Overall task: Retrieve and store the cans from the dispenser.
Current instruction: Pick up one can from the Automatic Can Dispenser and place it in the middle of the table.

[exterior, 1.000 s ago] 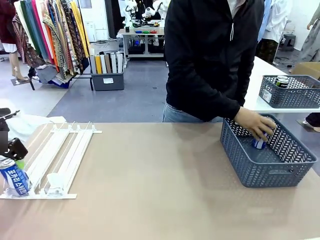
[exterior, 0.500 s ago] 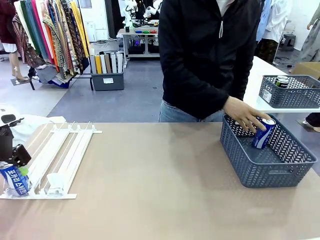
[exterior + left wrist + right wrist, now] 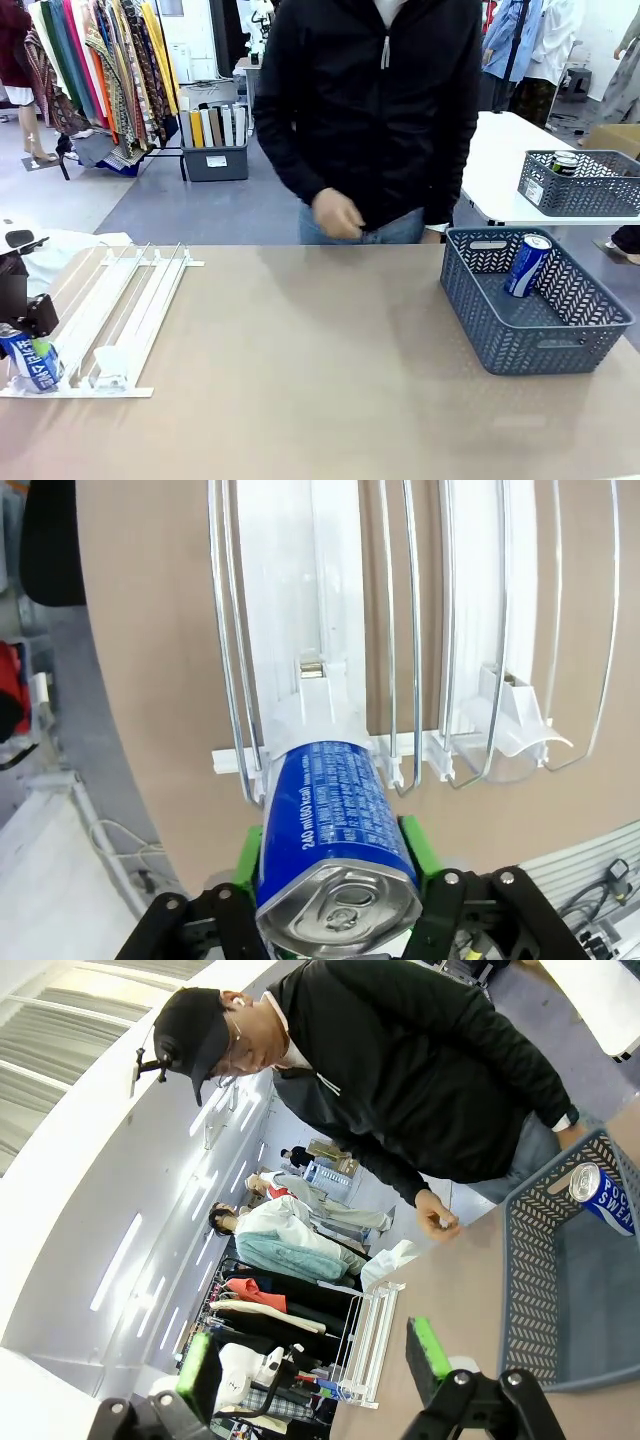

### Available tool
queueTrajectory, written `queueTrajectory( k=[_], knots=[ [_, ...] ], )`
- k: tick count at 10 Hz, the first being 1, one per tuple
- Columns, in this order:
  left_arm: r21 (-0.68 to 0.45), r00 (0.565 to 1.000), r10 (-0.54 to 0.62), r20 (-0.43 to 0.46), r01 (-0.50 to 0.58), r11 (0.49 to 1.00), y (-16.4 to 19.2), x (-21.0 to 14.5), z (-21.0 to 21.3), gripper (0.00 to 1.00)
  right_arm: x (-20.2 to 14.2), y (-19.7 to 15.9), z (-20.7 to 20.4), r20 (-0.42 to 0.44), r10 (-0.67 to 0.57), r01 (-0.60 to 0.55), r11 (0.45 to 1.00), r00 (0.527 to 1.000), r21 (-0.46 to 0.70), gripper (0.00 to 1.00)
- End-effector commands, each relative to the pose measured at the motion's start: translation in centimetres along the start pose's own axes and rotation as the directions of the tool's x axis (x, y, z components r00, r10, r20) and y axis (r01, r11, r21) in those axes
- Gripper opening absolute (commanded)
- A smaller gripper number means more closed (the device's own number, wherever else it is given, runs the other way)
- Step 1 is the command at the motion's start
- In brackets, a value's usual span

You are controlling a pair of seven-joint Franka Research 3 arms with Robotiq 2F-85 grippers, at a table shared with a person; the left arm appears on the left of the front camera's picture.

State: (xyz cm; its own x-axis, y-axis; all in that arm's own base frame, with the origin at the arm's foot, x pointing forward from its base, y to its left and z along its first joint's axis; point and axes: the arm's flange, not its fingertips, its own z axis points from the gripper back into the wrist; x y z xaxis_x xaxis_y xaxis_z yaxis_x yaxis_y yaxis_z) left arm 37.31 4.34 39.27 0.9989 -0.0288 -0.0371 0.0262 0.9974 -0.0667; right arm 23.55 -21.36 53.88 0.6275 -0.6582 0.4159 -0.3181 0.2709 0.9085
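Left claw (image 3: 333, 855) closed on blue can (image 3: 325, 800) at the low end of the dispenser (image 3: 130, 300), green pads against both its sides. The can apparently still sits in its lane. Right claw (image 3: 314, 1360) open, holding nothing. One stored can (image 3: 527, 265) leans inside the grey basket (image 3: 520, 340) on the counter (image 3: 320, 380). Outstanding: lift the gripped can clear and carry it to the basket
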Motion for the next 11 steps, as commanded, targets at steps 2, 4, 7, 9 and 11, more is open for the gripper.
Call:
queueTrajectory(
  k=[2, 4, 7, 9, 11],
  knots=[
    [0.026, 1.0, 0.019, 0.018, -0.02, 0.999, -0.1, 0.1, -0.2, 0.0, 0.3, 0.3, -0.2, 0.021, 0.005, -0.005, 1.0, 1.0, 0.028, 1.0],
    [0.033, 1.0, 0.021, 0.022, -0.021, 0.999, 0.0, 0.1, -0.1, 0.0, 0.3, 0.3, -0.2, 0.021, 0.005, -0.005, 1.0, 1.0, 0.028, 1.0],
    [0.062, 0.994, -0.01, 0.113, 0.003, 0.998, -0.1, -1.5, 3.5, 0.0, 0.3, 0.3, -0.2, 0.021, 0.005, -0.005, 1.0, 1.0, 0.028, 1.0],
    [0.104, 0.98, -0.029, 0.195, 0.008, 0.995, -0.6, -3.2, 9.9, 0.0, 0.3, 0.3, -0.2, 0.021, 0.005, -0.005, 1.0, 1.0, 0.028, 1.0],
    [0.093, 0.951, -0.098, 0.293, 0.074, 0.993, -1.3, -4.6, 16.1, 0.0, 0.3, 0.3, -0.2, 0.021, 0.005, -0.005, 1.0, 1.0, 0.028, 1.0]
  ],
)
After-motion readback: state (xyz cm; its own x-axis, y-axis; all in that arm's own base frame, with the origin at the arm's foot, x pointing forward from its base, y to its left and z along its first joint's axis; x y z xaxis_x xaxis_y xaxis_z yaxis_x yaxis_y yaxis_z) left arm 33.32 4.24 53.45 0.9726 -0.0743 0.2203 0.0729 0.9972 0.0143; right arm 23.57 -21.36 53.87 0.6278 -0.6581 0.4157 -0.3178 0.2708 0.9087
